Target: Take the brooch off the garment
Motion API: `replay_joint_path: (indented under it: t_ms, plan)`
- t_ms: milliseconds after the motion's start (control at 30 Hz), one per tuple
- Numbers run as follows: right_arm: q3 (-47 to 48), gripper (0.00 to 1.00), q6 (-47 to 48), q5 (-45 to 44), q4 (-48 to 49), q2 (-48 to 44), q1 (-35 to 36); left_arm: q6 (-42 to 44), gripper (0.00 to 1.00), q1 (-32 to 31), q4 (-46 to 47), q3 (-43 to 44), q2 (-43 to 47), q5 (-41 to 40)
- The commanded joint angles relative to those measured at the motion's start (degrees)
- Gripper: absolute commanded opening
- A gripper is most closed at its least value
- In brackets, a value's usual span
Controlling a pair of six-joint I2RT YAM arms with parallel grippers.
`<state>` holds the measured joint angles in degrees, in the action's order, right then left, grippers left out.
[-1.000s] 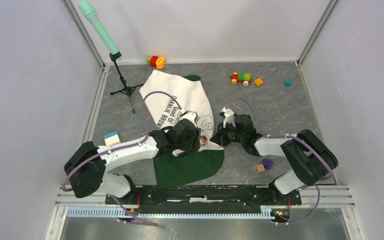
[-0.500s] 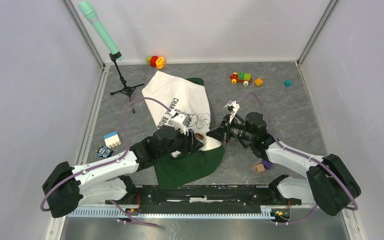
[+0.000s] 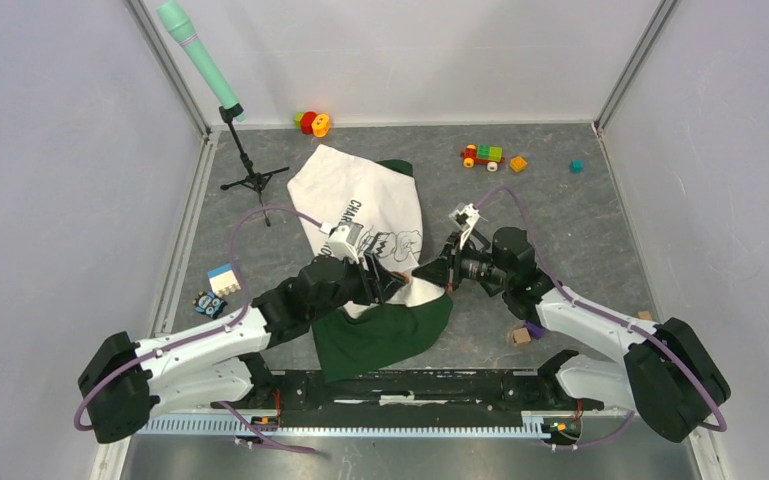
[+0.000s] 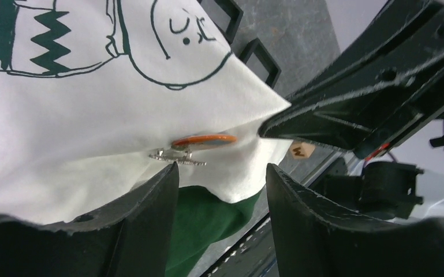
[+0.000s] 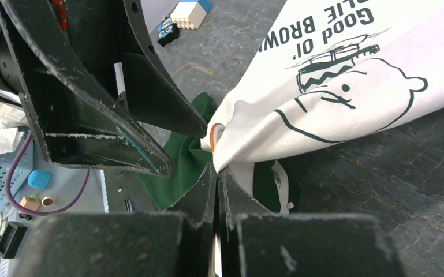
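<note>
1. The garment [image 3: 355, 205], a white T-shirt with a dark green cartoon print, lies crumpled on the grey counter [image 3: 580, 225]. Its dark green part [image 3: 380, 335] spreads along its near edge.
2. The brooch [image 4: 203, 140] is pinned to the white cloth at the garment's near right corner. The left wrist view shows it edge-on as an orange disc, with a silver clasp [image 4: 176, 156] under it.
3. The right hand [image 5: 216, 168] is closed flat on a fold of the white cloth at that corner, just beside the brooch [image 5: 213, 136], and the pinched cloth is raised into a ridge.
4. The left hand [image 4: 222, 173] is spread moderately wide, with nothing between its fingers. Its tips sit just short of the brooch, one of them nearly at the clasp, though I cannot tell whether they touch.
5. In the overhead view the left hand [image 3: 378, 282] and the right hand [image 3: 426, 270] face each other over the garment's near right corner.
6. A toy train [image 3: 482, 155] stands beyond the garment to its right, and a blue-and-white block [image 3: 224, 277] lies to the garment's left.
</note>
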<state>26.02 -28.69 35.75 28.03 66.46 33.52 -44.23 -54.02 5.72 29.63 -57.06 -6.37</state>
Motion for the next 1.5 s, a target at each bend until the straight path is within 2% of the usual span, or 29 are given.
replay_joint_path:
  t_ms: [0, 133, 333, 533, 633, 800, 1033, 1200, 1467]
  plan:
    - [2.8, 0.0, -0.4, 0.0, 1.5, -0.4, 1.0, -10.2, 0.63, 0.0, 2.3, -0.5, 2.5, -3.9]
    - [2.9, 0.0, -0.7, -0.8, 1.5, -0.3, 1.5, -12.9, 0.63, 0.0, -0.4, -0.2, 4.0, -7.3]
    - [3.1, 0.0, -2.2, -0.9, 2.7, -0.1, 1.8, -8.3, 0.61, 0.0, -1.8, 1.0, 2.1, -6.3]
    - [3.5, 0.0, -4.7, -0.4, 4.6, -0.1, 1.9, -4.2, 0.58, 0.0, 2.2, -0.1, -0.5, -4.0]
    - [3.7, 0.0, -5.9, 0.1, 5.3, 0.1, 1.8, -2.8, 0.66, 0.0, 5.3, -2.3, 0.0, -4.6]
    - [3.6, 0.0, -7.1, 0.9, 6.5, 0.1, 1.9, 0.4, 0.66, 0.0, 9.6, -3.7, 0.2, -3.7]
    - [4.0, 0.0, -8.2, 2.0, 7.3, 0.4, 1.9, 9.0, 0.65, 0.0, 9.1, -1.3, 0.6, -1.3]
    - [4.0, 0.0, -9.6, 2.2, 9.0, 0.7, 1.9, 7.8, 0.64, 0.0, 11.6, -1.5, -0.1, 1.8]
    - [3.8, 0.0, -10.1, 2.3, 9.5, 1.2, 1.9, 7.6, 0.61, 0.0, 9.4, -0.6, 0.5, 1.0]
